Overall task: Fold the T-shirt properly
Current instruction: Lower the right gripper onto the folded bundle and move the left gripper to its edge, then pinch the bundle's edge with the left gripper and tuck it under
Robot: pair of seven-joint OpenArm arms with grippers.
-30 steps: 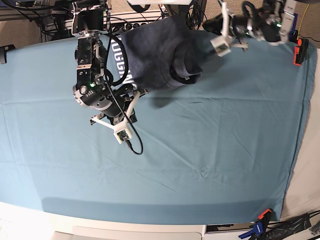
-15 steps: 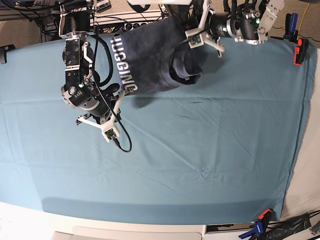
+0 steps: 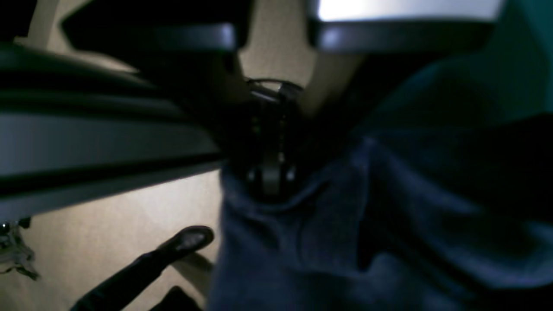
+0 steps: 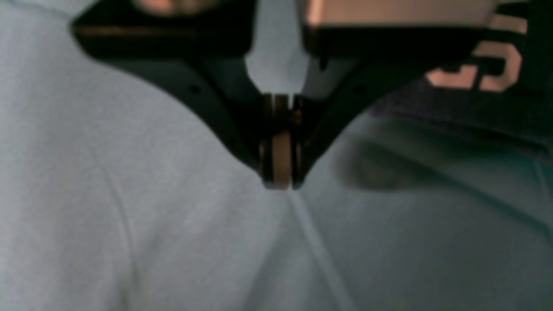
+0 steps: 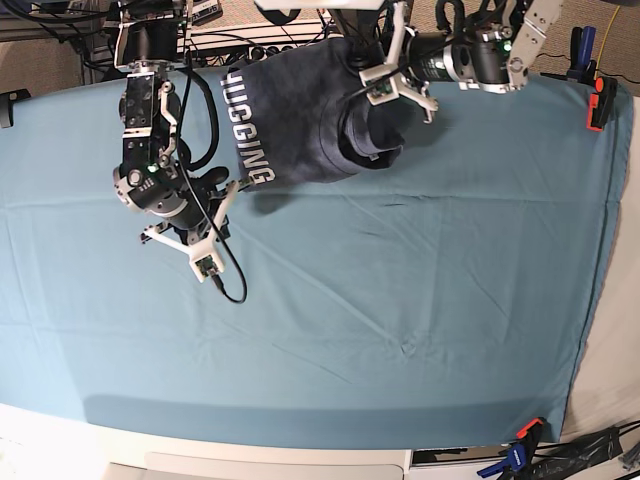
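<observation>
Lying at 12 o'clock: heathered dark blue-grey cotton T-shirt [image 5: 300, 110], bunched, white block "HUGGING" lettering.
Desk: creased matte teal cloth [image 5: 400, 300].
Left end effector [image 3: 270, 179]: closed, empty, over the shirt.
Right end effector [image 4: 280, 183]: closed, empty, over cloth, 9 o'clock of shirt.

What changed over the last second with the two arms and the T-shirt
The left gripper swung from the table's far right corner toward the T-shirt and is now shut and empty above its dark fabric. The right gripper, shut and empty, drew sideways off the shirt's lettered edge, uncovering the whole word HUGGING. The shirt stayed bunched at the far edge of the teal table cloth.
</observation>
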